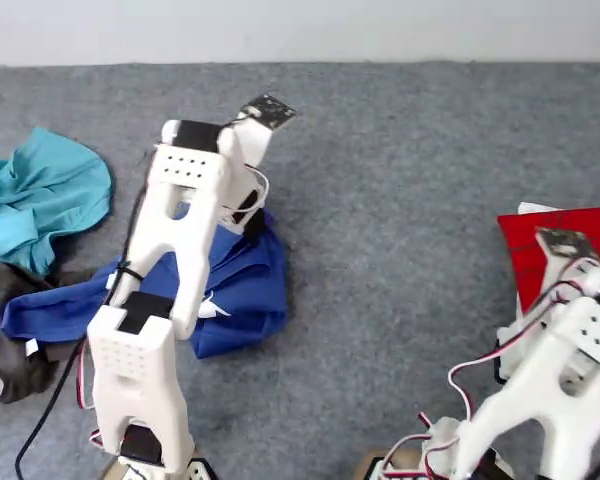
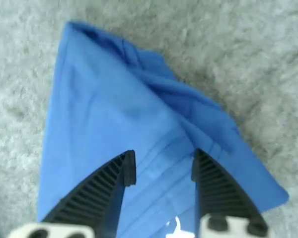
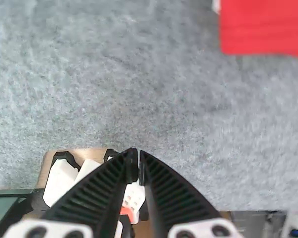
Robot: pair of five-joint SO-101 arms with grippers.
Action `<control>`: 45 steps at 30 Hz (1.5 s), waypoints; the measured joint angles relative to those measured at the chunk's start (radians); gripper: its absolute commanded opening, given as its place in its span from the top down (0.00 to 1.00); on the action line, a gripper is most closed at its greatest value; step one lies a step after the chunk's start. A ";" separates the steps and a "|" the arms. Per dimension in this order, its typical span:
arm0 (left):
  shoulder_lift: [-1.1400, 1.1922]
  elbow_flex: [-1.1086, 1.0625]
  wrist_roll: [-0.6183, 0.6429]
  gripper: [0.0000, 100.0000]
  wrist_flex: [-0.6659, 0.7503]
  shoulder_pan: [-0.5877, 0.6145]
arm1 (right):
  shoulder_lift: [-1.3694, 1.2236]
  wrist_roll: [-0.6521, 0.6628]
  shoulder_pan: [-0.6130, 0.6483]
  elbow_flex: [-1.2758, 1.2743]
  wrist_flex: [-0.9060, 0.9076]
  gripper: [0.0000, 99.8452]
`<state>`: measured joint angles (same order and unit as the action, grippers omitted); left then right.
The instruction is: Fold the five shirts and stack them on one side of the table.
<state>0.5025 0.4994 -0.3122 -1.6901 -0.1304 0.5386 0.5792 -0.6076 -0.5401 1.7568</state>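
Observation:
A blue shirt (image 1: 235, 290) lies loosely bunched on the grey carpet, left of centre. My left gripper (image 2: 161, 166) hovers open just above its creased cloth (image 2: 114, 109), with nothing between the fingers. In the high view the left arm (image 1: 195, 200) stands over the shirt's far edge. A folded red shirt (image 1: 560, 245) rests at the right edge on something white, and shows as a red block (image 3: 263, 27) in the right wrist view. My right gripper (image 3: 138, 166) is shut and empty, low near the table's front. A teal shirt (image 1: 40, 195) and a dark shirt (image 1: 5, 340) lie crumpled at the left.
Grey carpet (image 1: 400, 200) covers the table, bare through the middle between the blue and red shirts. A pale wall runs along the far edge. The arm bases, cables and a wooden mount (image 3: 69, 158) sit at the near edge.

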 measured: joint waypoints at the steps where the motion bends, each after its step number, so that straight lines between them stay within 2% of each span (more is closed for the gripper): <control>1: -0.021 0.009 0.000 0.82 -0.017 0.012 | 0.000 -0.002 0.040 0.017 0.000 0.99; 4: -0.107 0.018 0.000 0.82 -0.035 0.069 | 0.000 -0.032 0.186 0.086 0.000 0.99; 9: -0.259 -0.032 0.000 0.82 -0.041 0.239 | 0.000 -0.169 0.480 0.158 -0.058 0.99; 16: -0.476 -0.224 0.000 0.82 -0.044 0.486 | -0.157 -0.192 0.835 0.203 -0.224 0.99; 20: -0.594 -0.348 0.000 0.82 -0.044 0.578 | -0.342 -0.207 0.922 0.341 -0.255 0.99; 25: -0.726 -0.470 0.000 0.82 -0.046 0.638 | -0.629 -0.299 0.996 0.632 -0.213 0.98; 30: -0.829 -0.591 0.000 0.82 -0.011 0.680 | -0.899 -0.327 1.103 0.964 -0.086 0.83; 32: -0.865 -0.644 0.000 0.82 0.014 0.692 | -0.993 -0.330 1.143 1.100 -0.049 0.80; 39: -0.977 -0.809 0.000 0.82 0.066 0.763 | -1.257 -0.330 1.246 1.490 -0.005 0.79; 45: -1.059 -0.898 0.000 0.82 0.075 0.772 | -1.405 -0.330 1.295 1.676 -0.003 0.79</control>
<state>-0.5562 -0.3982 -0.3122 -1.6149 0.6414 -0.8669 0.2493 0.6874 1.1354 1.7538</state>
